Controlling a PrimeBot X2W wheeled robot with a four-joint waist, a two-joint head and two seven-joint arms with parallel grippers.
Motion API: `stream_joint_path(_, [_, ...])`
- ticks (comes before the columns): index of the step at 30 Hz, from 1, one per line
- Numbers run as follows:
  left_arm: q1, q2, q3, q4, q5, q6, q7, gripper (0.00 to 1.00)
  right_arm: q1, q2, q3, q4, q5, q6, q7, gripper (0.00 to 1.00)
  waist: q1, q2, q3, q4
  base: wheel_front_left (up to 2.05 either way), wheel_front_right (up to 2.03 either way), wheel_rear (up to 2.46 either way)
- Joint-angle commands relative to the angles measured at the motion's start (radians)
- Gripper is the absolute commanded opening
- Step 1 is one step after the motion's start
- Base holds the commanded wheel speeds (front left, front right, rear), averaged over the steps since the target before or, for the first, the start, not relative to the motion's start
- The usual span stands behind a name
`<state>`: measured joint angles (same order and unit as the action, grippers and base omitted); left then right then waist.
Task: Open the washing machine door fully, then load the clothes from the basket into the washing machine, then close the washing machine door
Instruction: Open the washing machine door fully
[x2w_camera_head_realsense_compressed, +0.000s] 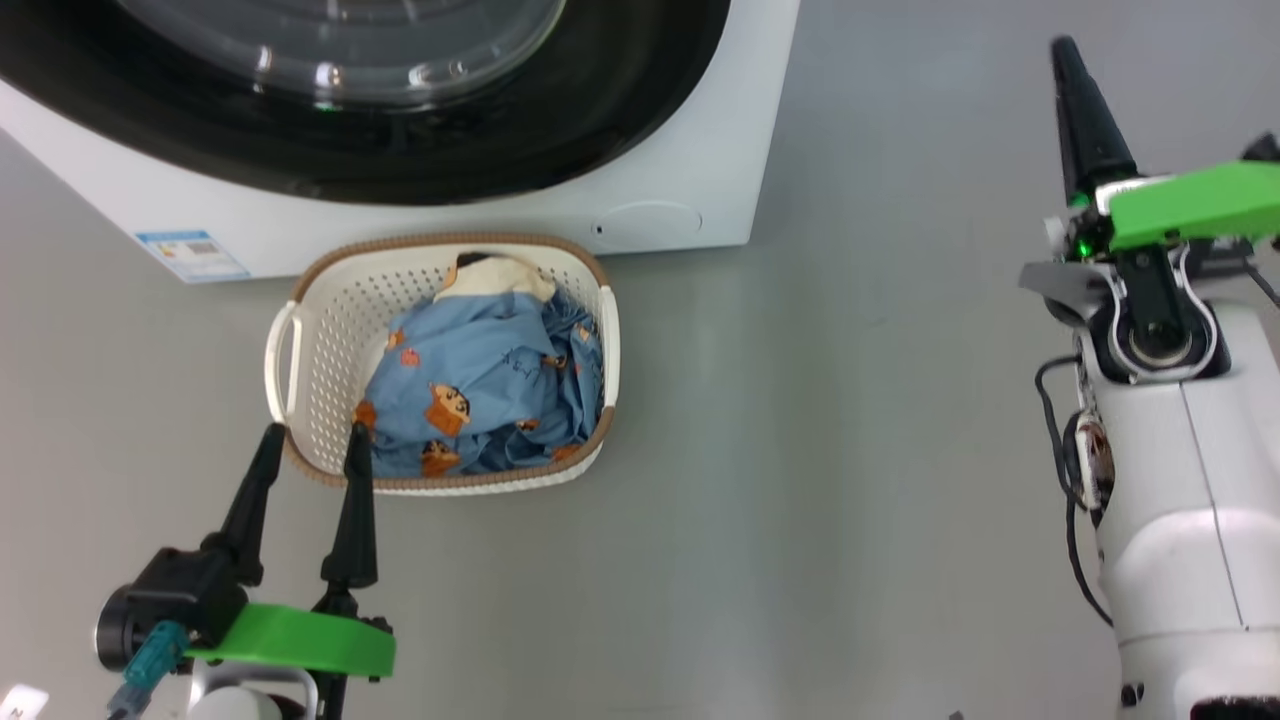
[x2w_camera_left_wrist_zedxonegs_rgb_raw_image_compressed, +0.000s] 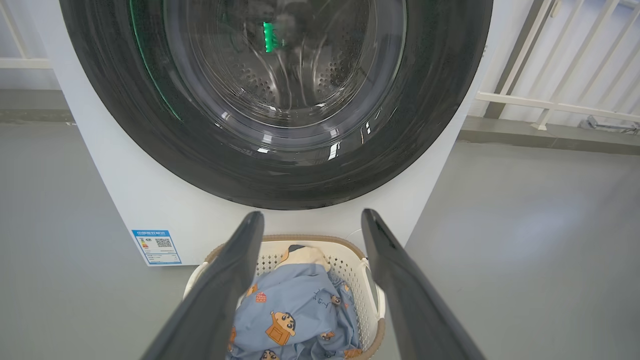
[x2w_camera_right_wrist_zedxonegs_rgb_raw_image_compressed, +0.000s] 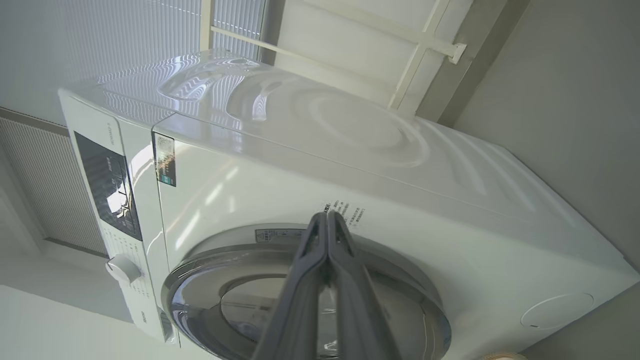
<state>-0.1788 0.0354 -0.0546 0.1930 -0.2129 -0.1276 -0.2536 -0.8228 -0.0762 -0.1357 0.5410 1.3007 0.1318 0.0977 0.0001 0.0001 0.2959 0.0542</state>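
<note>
The washing machine (x2w_camera_head_realsense_compressed: 690, 150) stands at the top of the head view, its door (x2w_camera_head_realsense_compressed: 600, 110) lying flat against the front. Just before it on the floor sits the basket (x2w_camera_head_realsense_compressed: 330, 340), holding the light-blue printed clothes (x2w_camera_head_realsense_compressed: 480, 390) and a cream piece (x2w_camera_head_realsense_compressed: 495, 275). My left gripper (x2w_camera_head_realsense_compressed: 314, 440) is open at the basket's near left corner, with nothing between its fingers. In the left wrist view the gripper (x2w_camera_left_wrist_zedxonegs_rgb_raw_image_compressed: 312, 215) frames the clothes (x2w_camera_left_wrist_zedxonegs_rgb_raw_image_compressed: 300, 305) below the door (x2w_camera_left_wrist_zedxonegs_rgb_raw_image_compressed: 425, 125). My right gripper (x2w_camera_head_realsense_compressed: 1062, 50) is shut and empty, off to the machine's right. Its closed tips (x2w_camera_right_wrist_zedxonegs_rgb_raw_image_compressed: 326, 216) point at the machine's front to the right of the door (x2w_camera_right_wrist_zedxonegs_rgb_raw_image_compressed: 200, 260).
Grey floor stretches right of the basket toward my white right forearm (x2w_camera_head_realsense_compressed: 1180, 500). A blue sticker (x2w_camera_head_realsense_compressed: 192, 255) and a round flap (x2w_camera_head_realsense_compressed: 648, 222) mark the machine's lower front. A white railing (x2w_camera_left_wrist_zedxonegs_rgb_raw_image_compressed: 560, 105) runs behind the machine on its right. A control knob (x2w_camera_right_wrist_zedxonegs_rgb_raw_image_compressed: 122, 269) sits on the panel.
</note>
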Motion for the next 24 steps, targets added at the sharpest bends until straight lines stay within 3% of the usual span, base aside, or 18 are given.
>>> stream_joint_path(1, [-0.03, 0.017, 0.028, -0.029, -0.002, -0.003, -0.008, 1.0, -0.038, 0.009, 0.026, -0.021, 0.008, -0.001, 0.017, 0.0, -0.0001, -0.0001, 0.027, 0.011, 0.0, 0.0, 0.0])
stream_joint_path(14, [-0.112, 0.015, -0.011, -0.042, -0.028, -0.003, -0.008, 1.0, -0.294, -0.008, 0.021, 0.091, 0.074, -0.001, 0.247, 0.0, -0.0001, -0.0001, 0.151, 0.06, 0.0, 0.0, 0.0])
stream_joint_path(24, [-0.159, 0.015, -0.039, -0.051, -0.058, -0.003, -0.008, 1.0, -0.466, -0.007, 0.053, 0.177, 0.016, -0.001, 0.321, 0.0, -0.0001, -0.0001, 0.21, 0.091, 0.0, 0.0, 0.0])
